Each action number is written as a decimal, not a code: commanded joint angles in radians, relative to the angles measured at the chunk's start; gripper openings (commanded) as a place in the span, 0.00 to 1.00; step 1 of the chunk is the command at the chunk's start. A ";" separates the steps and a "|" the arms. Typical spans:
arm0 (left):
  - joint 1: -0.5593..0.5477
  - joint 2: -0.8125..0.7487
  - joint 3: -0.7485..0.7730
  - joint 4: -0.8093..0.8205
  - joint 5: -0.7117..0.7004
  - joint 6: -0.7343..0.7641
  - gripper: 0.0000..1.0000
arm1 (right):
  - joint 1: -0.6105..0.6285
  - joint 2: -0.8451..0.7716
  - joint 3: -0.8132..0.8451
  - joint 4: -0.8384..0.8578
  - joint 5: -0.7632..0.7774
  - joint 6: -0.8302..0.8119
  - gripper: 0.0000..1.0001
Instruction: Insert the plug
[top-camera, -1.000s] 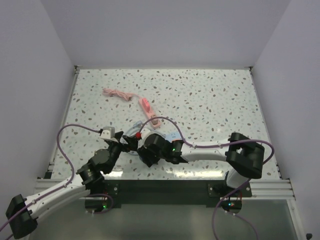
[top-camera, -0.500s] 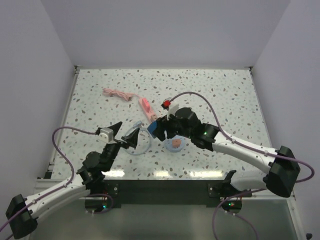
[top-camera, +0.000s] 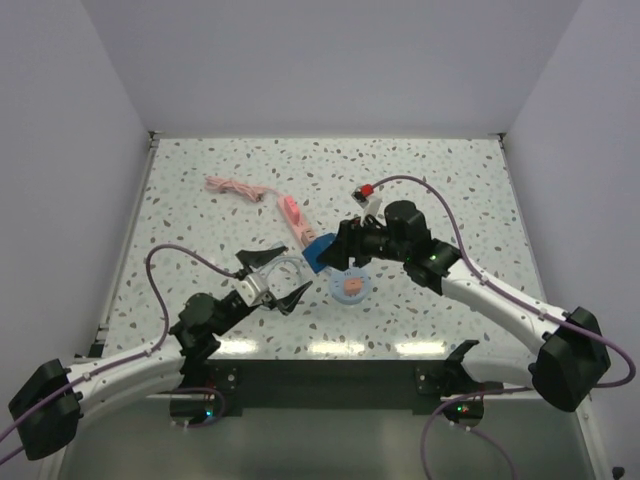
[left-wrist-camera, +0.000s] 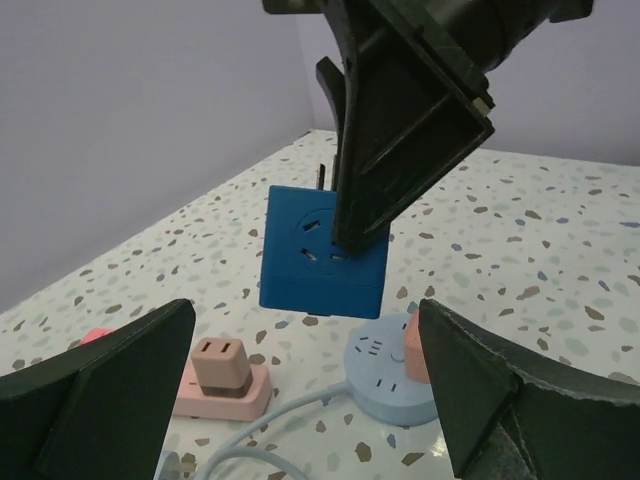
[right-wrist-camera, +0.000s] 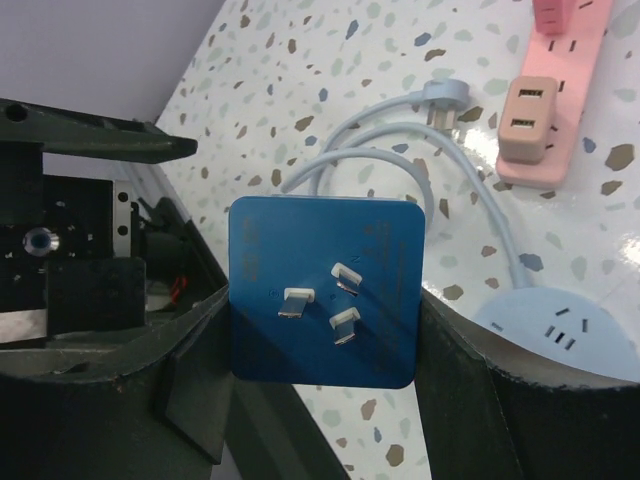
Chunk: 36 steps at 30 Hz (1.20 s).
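My right gripper (top-camera: 335, 255) is shut on a blue cube plug (top-camera: 320, 251) and holds it above the table, left of a round light-blue socket (top-camera: 351, 288) that has an orange plug in it. In the right wrist view the cube (right-wrist-camera: 325, 290) sits between both fingers (right-wrist-camera: 190, 360), its three metal prongs facing the camera; the round socket (right-wrist-camera: 560, 330) lies below right. My left gripper (top-camera: 272, 282) is open and empty, high over the table, facing the cube (left-wrist-camera: 322, 250) and the round socket (left-wrist-camera: 385, 365).
A pink power strip (top-camera: 297, 222) with a pink adapter (left-wrist-camera: 220, 368) lies behind the cube. A pink cable bundle (top-camera: 232, 186) lies at the back left. The socket's light-blue cable (top-camera: 285, 272) coils under my left gripper.
My right arm has swung back and to the right from the near edge, lifting the blue cube plug. My left gripper has moved right toward the centre, still open.
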 joint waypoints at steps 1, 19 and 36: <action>0.002 0.011 0.033 0.129 0.116 0.053 0.99 | -0.039 -0.038 -0.028 0.161 -0.201 0.115 0.00; 0.002 0.062 0.053 0.241 0.208 0.047 1.00 | -0.068 -0.067 -0.157 0.619 -0.399 0.474 0.00; 0.001 0.280 0.105 0.442 0.238 0.001 0.81 | -0.069 -0.100 -0.259 0.734 -0.444 0.552 0.00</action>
